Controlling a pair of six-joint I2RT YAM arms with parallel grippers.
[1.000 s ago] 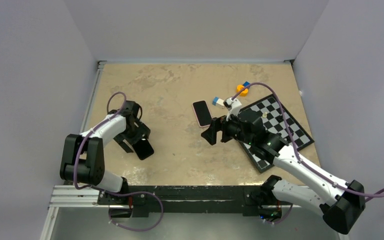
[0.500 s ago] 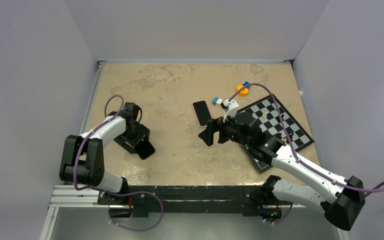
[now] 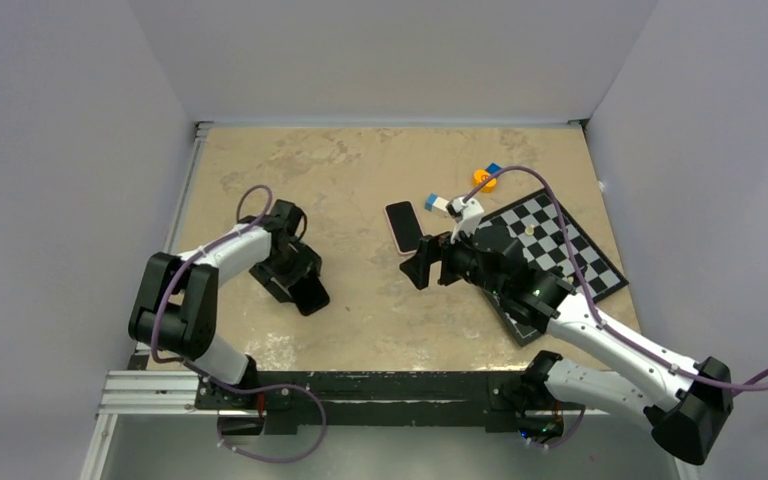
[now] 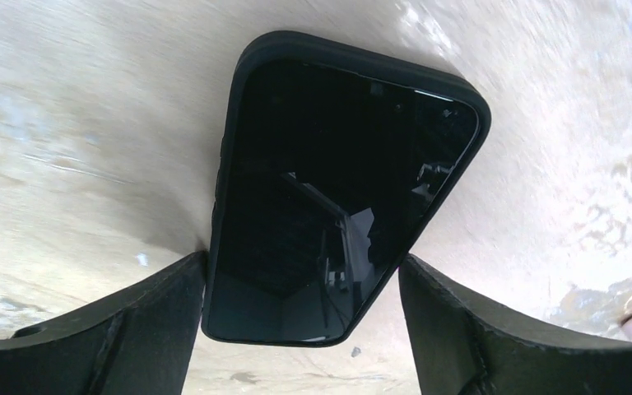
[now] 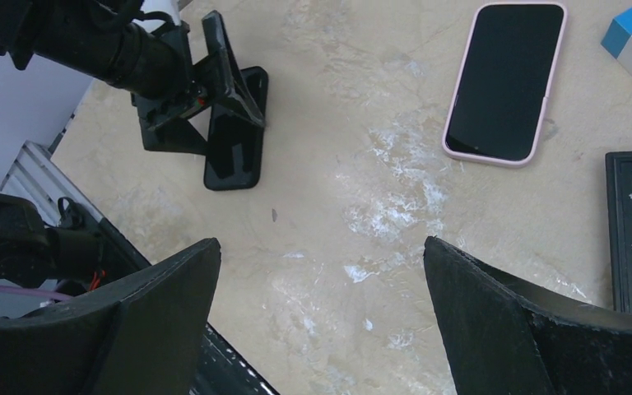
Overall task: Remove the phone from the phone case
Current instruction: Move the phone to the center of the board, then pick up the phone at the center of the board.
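A black phone in a black phone case (image 3: 310,293) lies screen up on the tan table, left of the middle. My left gripper (image 3: 298,283) is shut on the near end of the phone case (image 4: 337,197), one finger (image 4: 164,313) pressed against each long edge. The same phone case (image 5: 234,152) shows in the right wrist view, far off to the left. A second phone in a pink case (image 3: 403,226) lies flat near the middle. My right gripper (image 3: 422,262) hangs open just in front of the pink phone (image 5: 506,78), with nothing between its fingers.
A chessboard (image 3: 560,255) lies at the right under my right arm, its black frame (image 5: 617,239) at the right edge of the right wrist view. A blue and white block (image 3: 437,204) and an orange piece (image 3: 484,181) sit behind it.
My left gripper has closed on the black phone case's sides and carried it to the right, towards the table's middle. My right arm has barely moved.
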